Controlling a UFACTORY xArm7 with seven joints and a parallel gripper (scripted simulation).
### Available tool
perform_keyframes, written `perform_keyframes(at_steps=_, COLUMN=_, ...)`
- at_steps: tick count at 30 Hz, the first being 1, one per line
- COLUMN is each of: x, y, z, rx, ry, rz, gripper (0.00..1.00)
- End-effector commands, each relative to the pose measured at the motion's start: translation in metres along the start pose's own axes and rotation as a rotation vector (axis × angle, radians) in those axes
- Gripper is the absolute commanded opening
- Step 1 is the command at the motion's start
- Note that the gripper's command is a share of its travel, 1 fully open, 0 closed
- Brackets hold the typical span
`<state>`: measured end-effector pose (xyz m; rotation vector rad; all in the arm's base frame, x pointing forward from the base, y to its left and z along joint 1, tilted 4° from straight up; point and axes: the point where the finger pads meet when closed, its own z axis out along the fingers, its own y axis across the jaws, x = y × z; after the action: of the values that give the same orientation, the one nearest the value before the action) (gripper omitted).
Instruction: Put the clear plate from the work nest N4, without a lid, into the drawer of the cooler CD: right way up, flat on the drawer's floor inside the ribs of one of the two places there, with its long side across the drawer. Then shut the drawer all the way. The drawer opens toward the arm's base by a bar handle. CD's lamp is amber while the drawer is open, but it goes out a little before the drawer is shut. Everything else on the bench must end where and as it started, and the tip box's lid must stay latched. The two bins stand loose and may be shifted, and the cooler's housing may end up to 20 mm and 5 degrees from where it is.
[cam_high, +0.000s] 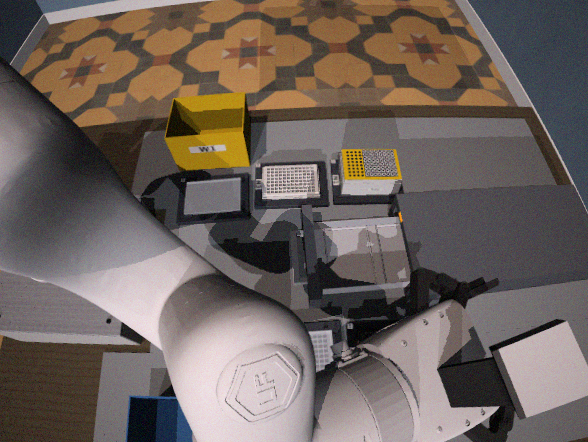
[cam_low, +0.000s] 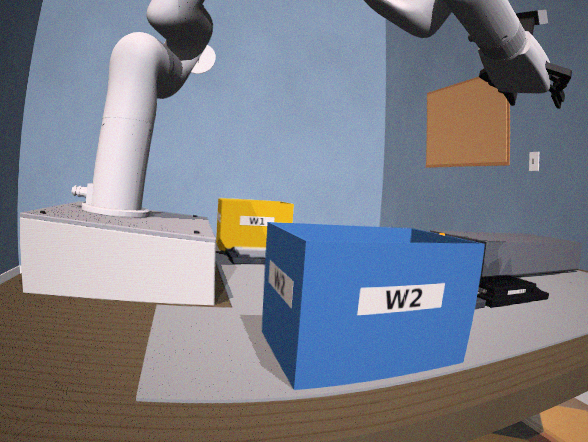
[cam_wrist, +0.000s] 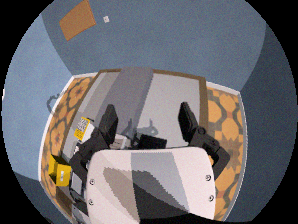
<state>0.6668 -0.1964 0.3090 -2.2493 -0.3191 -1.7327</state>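
A well plate without a lid (cam_high: 291, 181) lies in a black nest behind the cooler's drawer. A second well plate (cam_high: 321, 347) shows partly under my arm, nearer the front. I cannot read the nest labels. A lidded grey plate (cam_high: 212, 196) lies in the nest to the left. The cooler's drawer (cam_high: 362, 252) stands open and empty, with its bar handle (cam_high: 301, 250) toward the arm's base. The amber lamp (cam_high: 400, 216) is lit. My gripper (cam_high: 450, 290) is open and empty, high above the drawer's front right, as the exterior view (cam_low: 530, 95) and the wrist view (cam_wrist: 149, 123) also show.
The cooler's grey housing (cam_high: 495, 235) lies to the right of the drawer. The tip box (cam_high: 370, 171) stands behind it. The yellow bin W1 (cam_high: 207, 132) is at the back left. The blue bin W2 (cam_low: 370, 305) is at the front. The arm's base block (cam_low: 117, 255) is at the left.
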Motion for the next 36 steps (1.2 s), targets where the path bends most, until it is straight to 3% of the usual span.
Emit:
perform_keyframes(at_steps=1, x=0.003, y=0.000, z=0.000, rx=-0.001, ry=0.004, rz=-0.003, gripper=1.00)
perform_keyframes(at_steps=17, x=0.003, y=0.000, z=0.000, rx=-0.001, ry=0.004, rz=-0.003, gripper=1.00)
perform_keyframes(at_steps=19, x=0.001, y=-0.009, z=0.001, rx=0.039, ry=-0.041, rz=0.026, gripper=1.00)
perform_keyframes(at_steps=23, x=-0.002, y=-0.021, z=0.003, rx=0.044, ry=-0.046, rz=0.029, gripper=1.00)
perform_keyframes(at_steps=25, x=-0.005, y=-0.030, z=0.004, rx=0.079, ry=-0.094, rz=0.059, gripper=1.00)
perform_keyframes(at_steps=29, x=-0.010, y=-0.042, z=0.005, rx=0.085, ry=-0.102, rz=0.064, gripper=1.00)
perform_keyframes(at_steps=32, x=-0.016, y=-0.056, z=0.006, rx=0.121, ry=-0.160, rz=0.096, gripper=1.00)
perform_keyframes(at_steps=36, x=-0.018, y=-0.062, z=0.007, rx=0.121, ry=-0.160, rz=0.096, gripper=1.00)
